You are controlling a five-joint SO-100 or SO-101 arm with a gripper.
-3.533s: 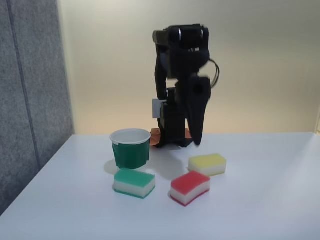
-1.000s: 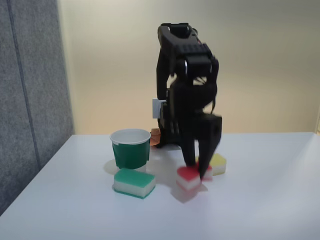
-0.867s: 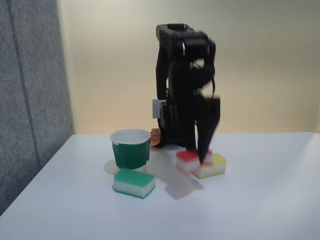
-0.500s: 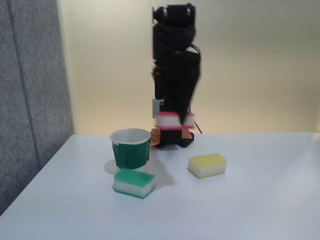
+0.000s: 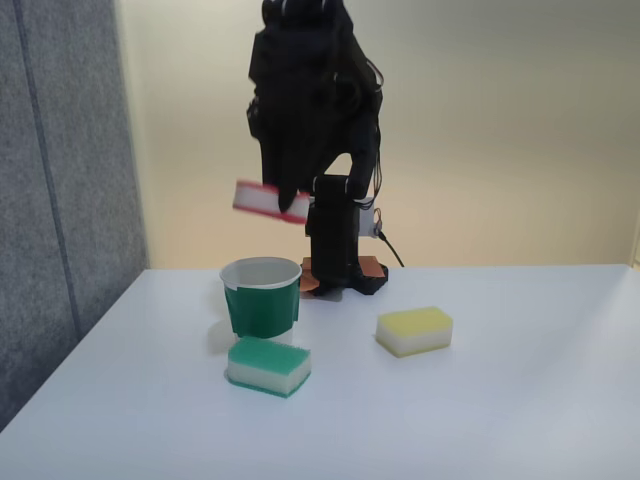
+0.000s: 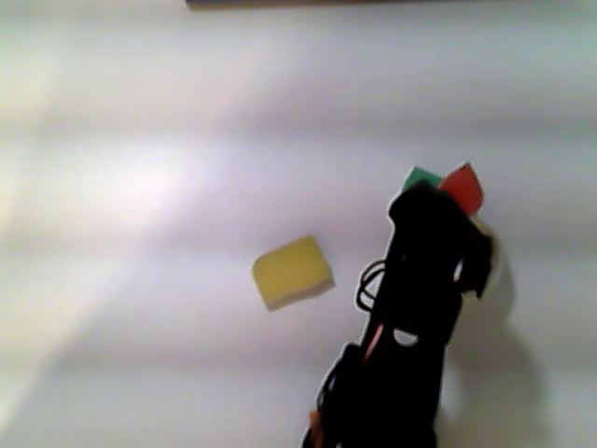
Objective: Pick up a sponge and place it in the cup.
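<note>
One arm, mine, stands big and dark over the white table point(image 5: 520, 400), and my gripper point(image 5: 285, 205) is clamped on the sponge point(image 5: 262, 199), red-and-white, held high in the air. Below it sits the cup point(image 5: 261, 296), mouth up, roughly underneath, maybe slightly left in the fixed view. Sponge lies near-flat, long axis sideways, so I judge a straight lowering comes next; green sponge point(image 5: 268, 365) and yellow sponge point(image 5: 414, 330) stay clear.

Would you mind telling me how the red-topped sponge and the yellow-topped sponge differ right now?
The red-topped sponge is in the air, clamped in the tool above the cup; the yellow-topped sponge lies flat on the table. The red one is tilted, the yellow level. Both have white bottom layers.
</note>
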